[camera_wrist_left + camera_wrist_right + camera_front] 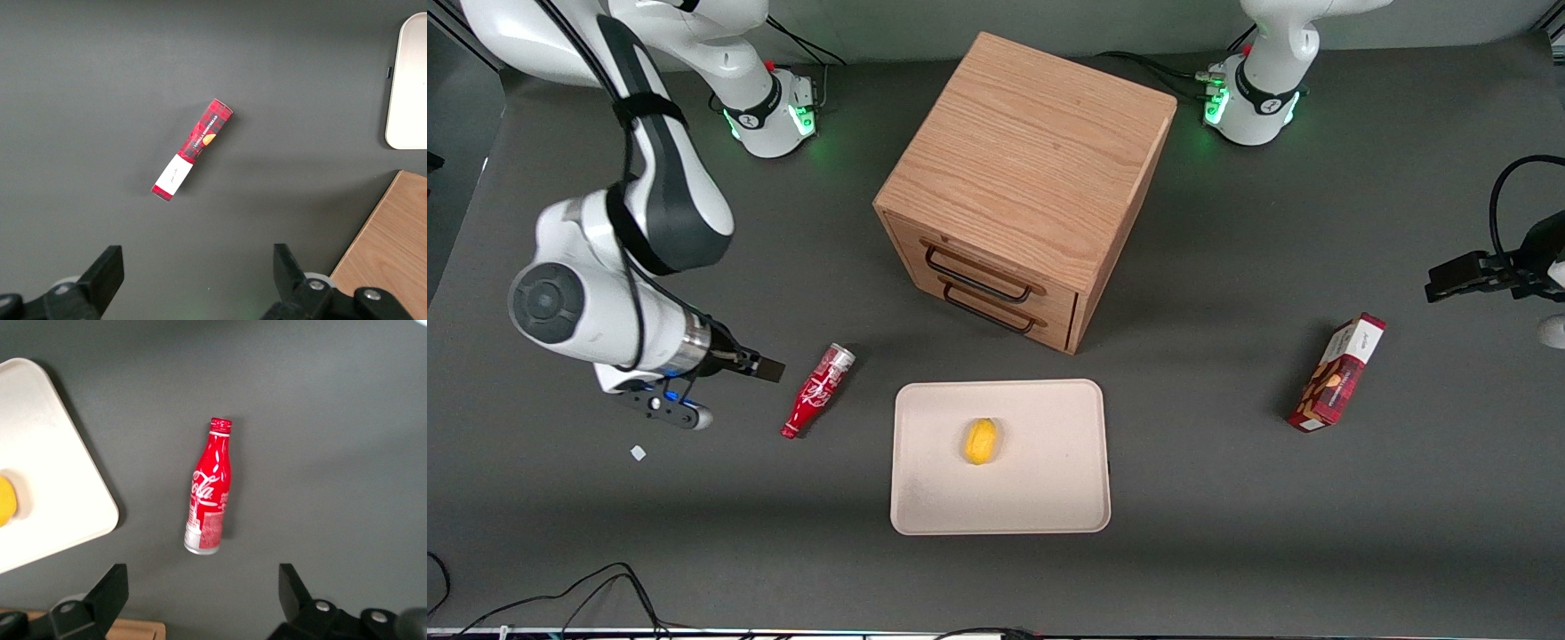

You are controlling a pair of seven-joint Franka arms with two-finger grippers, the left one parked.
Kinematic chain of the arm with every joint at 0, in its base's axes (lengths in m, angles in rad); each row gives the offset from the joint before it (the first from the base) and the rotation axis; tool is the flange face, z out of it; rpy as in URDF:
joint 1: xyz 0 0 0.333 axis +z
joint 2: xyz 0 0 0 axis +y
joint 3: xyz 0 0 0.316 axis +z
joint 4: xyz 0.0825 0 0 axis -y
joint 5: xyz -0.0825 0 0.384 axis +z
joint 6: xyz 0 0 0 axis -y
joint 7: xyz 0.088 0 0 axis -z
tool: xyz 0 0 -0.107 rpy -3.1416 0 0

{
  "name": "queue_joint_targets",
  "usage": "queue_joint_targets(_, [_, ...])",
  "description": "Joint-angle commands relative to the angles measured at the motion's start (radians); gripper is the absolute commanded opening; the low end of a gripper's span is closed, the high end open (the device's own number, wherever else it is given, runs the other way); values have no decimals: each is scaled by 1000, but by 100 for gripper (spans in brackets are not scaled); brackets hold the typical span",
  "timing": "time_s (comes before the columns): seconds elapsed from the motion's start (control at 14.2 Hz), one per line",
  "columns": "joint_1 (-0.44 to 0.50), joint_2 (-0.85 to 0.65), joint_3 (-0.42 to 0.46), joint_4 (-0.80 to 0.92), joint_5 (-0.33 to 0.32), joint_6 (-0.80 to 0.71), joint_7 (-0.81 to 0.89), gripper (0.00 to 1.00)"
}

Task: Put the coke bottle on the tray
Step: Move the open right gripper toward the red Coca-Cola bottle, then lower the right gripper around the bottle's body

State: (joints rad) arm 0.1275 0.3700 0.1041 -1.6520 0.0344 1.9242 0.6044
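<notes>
The coke bottle lies on its side on the dark table, red with white script, silver base and red cap. It rests beside the tray, toward the working arm's end, without touching it. My gripper hovers open just beside the bottle, farther toward the working arm's end. In the right wrist view the coke bottle lies apart from my gripper, and nothing is between the fingers. A corner of the tray shows there too.
A yellow lemon sits on the tray. A wooden drawer cabinet stands farther from the front camera than the tray. A red snack box lies toward the parked arm's end. A small white scrap lies near my gripper.
</notes>
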Motion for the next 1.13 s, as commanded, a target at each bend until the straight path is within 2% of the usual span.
queue_joint_targets(0.0, [-3,-20,20,-112,-2,117,86,100])
queue_joint_targets(0.35, [26,21,20,-241,-16,337,123,100])
queue_joint_targets(0.64, [26,118,22,-241,-123,416,218,100])
queue_joint_targets(1.06, [27,225,20,-239,-131,555,279,100])
